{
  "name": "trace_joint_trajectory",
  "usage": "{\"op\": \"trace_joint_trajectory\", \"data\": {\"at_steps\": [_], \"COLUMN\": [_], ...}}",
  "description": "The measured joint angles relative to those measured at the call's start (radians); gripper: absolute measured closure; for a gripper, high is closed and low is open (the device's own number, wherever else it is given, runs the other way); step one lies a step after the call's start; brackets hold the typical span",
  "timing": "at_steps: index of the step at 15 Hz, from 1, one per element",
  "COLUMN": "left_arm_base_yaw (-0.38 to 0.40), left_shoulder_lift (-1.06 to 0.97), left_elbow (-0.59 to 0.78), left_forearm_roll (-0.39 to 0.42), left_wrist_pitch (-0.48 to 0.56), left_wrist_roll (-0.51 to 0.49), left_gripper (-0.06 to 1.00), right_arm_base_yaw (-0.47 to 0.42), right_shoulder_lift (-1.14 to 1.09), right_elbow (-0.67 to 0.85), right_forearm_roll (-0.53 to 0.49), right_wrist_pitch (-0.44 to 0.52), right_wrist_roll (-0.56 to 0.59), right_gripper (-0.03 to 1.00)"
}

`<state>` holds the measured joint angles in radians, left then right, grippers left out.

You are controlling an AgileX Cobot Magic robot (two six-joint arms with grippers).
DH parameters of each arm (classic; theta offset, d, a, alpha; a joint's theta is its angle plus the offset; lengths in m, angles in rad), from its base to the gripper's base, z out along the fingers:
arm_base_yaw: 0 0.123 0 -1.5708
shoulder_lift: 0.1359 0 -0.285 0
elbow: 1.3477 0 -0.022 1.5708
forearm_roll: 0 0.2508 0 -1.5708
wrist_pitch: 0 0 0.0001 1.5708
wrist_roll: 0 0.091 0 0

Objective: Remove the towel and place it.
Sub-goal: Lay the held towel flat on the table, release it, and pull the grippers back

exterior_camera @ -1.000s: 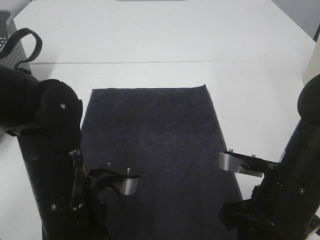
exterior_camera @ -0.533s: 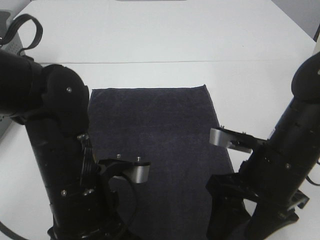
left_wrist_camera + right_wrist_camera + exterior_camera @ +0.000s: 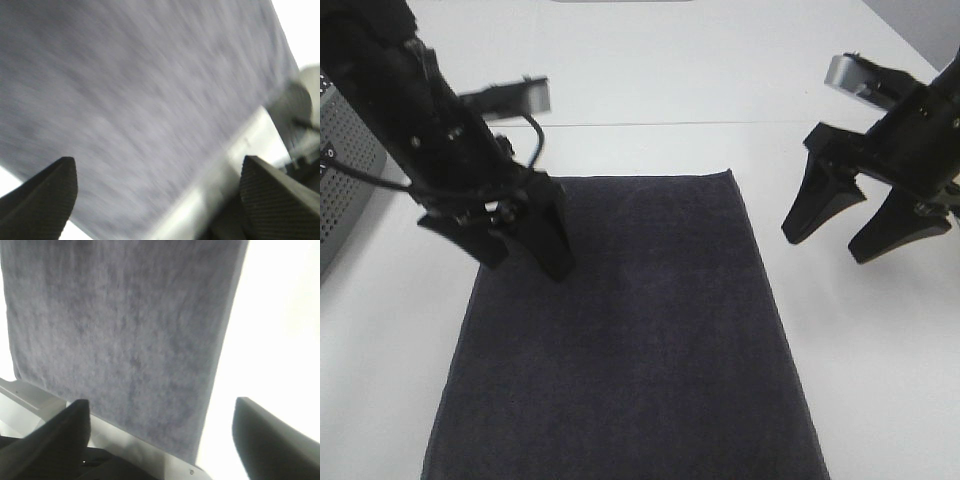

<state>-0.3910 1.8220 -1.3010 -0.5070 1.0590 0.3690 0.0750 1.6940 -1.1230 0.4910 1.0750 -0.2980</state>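
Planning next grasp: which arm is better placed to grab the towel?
Left. The left gripper hangs open over the far-left corner of the towel; the right gripper, also open, is over bare table beside it.

The towel [image 3: 630,330] is a very dark navy, close to charcoal, one flat colour with only a fuzzy terry grain; through the right wrist camera it looks a paler, mottled slate. The table [image 3: 720,80] is plain white. The left gripper [image 3: 523,262] and right gripper [image 3: 825,247] are matt black, the right one topped by a silver-grey bracket [image 3: 860,78]. A finger pad [image 3: 272,195] seems finely cross-hatched, though blur makes it hard to say. At the left edge, a grey box [image 3: 340,180] is dotted with small dark holes.
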Motion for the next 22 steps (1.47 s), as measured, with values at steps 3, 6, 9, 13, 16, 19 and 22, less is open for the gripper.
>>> {"op": "trace_joint_trajectory", "data": {"at_steps": [3, 6, 9, 13, 16, 19, 22], "left_arm_base_yaw": [0.167, 0.273, 0.336, 0.347, 0.347, 0.347, 0.347], "left_shoulder_lift": [0.057, 0.184, 0.331, 0.53, 0.622, 0.67, 0.688], "left_elbow": [-0.134, -0.274, -0.408, -0.597, -0.688, -0.732, -0.735], "left_forearm_roll": [0.019, -0.014, -0.053, -0.063, -0.08, -0.129, -0.143], "left_wrist_pitch": [-0.078, -0.075, -0.045, -0.021, -0.02, -0.019, -0.017], "left_wrist_roll": [0.006, 0.026, 0.056, 0.077, 0.077, 0.078, 0.081], "left_gripper": [0.09, 0.09, 0.09, 0.09, 0.09, 0.09, 0.09], "right_arm_base_yaw": [-0.068, -0.079, -0.079, -0.079, -0.079, -0.079, -0.079], "right_shoulder_lift": [0.153, 0.319, 0.384, 0.622, 0.772, 0.845, 0.869], "right_elbow": [-0.248, -0.518, -0.605, -0.859, -1.021, -1.088, -1.088], "right_forearm_roll": [0.008, 0.028, 0.085, 0.131, 0.157, 0.186, 0.184], "right_wrist_pitch": [0.102, 0.125, 0.115, 0.137, 0.137, 0.137, 0.139], "right_wrist_roll": [-0.028, -0.03, -0.04, -0.053, -0.048, -0.047, -0.047], "right_gripper": [0.13, 0.13, 0.12, 0.12, 0.12, 0.12, 0.12]}}
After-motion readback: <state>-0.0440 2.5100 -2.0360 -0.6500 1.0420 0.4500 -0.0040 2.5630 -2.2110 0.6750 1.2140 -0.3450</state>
